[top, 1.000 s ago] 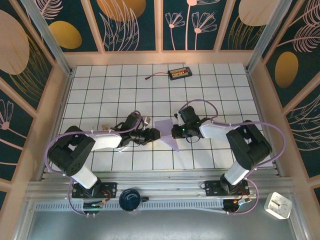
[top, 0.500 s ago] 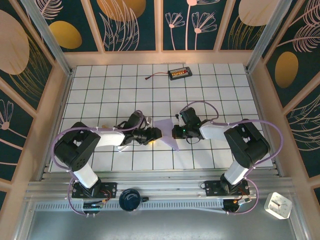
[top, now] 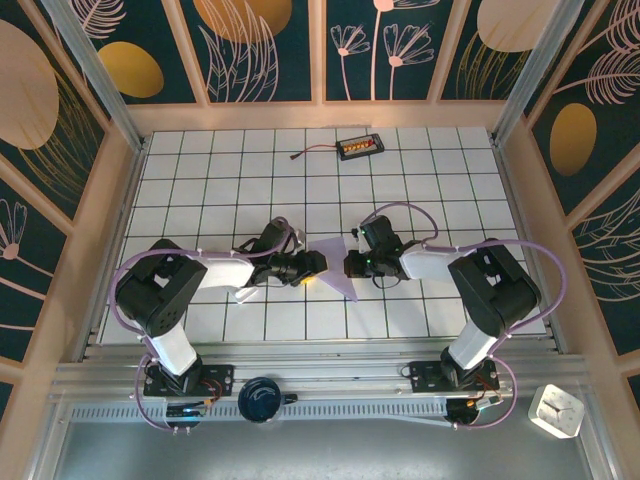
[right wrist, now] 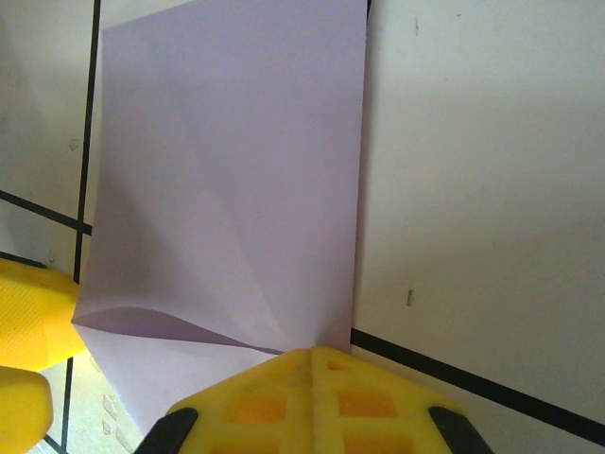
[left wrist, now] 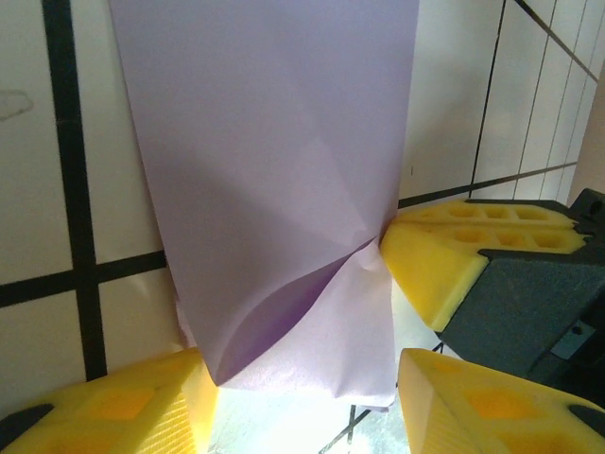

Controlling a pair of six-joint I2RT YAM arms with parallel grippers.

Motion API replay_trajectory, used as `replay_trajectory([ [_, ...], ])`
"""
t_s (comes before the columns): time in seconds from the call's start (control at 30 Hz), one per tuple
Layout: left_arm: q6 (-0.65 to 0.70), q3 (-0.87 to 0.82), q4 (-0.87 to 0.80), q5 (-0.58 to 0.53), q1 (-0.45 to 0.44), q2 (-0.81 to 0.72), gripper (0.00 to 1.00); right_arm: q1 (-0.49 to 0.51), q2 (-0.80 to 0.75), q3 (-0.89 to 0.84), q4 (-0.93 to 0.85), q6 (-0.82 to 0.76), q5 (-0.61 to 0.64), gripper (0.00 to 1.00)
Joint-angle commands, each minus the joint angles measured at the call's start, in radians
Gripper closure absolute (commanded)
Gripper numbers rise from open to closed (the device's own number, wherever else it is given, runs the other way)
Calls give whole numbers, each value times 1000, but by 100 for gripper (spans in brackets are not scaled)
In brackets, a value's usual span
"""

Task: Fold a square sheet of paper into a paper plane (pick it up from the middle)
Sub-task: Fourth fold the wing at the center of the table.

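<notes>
Left gripper (top: 312, 265), jaws apart, straddles one end of the part-folded lavender paper (left wrist: 274, 170) lying at the middle of the worktop (top: 200, 180); right gripper (top: 350, 264), clenched shut, touches the paper's other side.

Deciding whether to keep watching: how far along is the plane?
Early folds done: the paper shows diagonal creases and a raised flap. In hand: right gripper pinches its edge, jaws shut; left gripper straddles its end, jaws apart. Remaining: the slim dart shape.
</notes>
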Motion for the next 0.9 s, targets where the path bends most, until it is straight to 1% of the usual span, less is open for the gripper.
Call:
replay_trajectory([
  [0.0, -32, -1, 62, -16, 2, -8, 47, 1, 2, -31, -42, 9, 10, 100],
  [0.17, -40, -16, 120, -7, 7, -16, 48, 0, 3, -32, -43, 9, 12, 100],
  [0.27, -32, -14, 135, 9, 7, -16, 51, 0, 6, -31, -43, 9, 15, 100],
  [0.33, -10, -10, 125, 15, 7, -16, 55, -1, 7, -30, -43, 8, 17, 100],
  [0.47, 50, 2, 79, 15, 7, -16, 67, -2, 11, -27, -44, 4, 18, 100],
  [0.6, 99, 22, 31, -4, 9, -1, 78, -1, 15, -22, -48, -4, 19, 100],
  [0.77, 111, 32, 20, -23, 8, 11, 89, -2, 20, -12, -52, -20, 18, 100],
  [0.87, 93, 27, 23, -31, 8, 7, 97, -1, 10, 5, -68, -47, 15, 100],
])
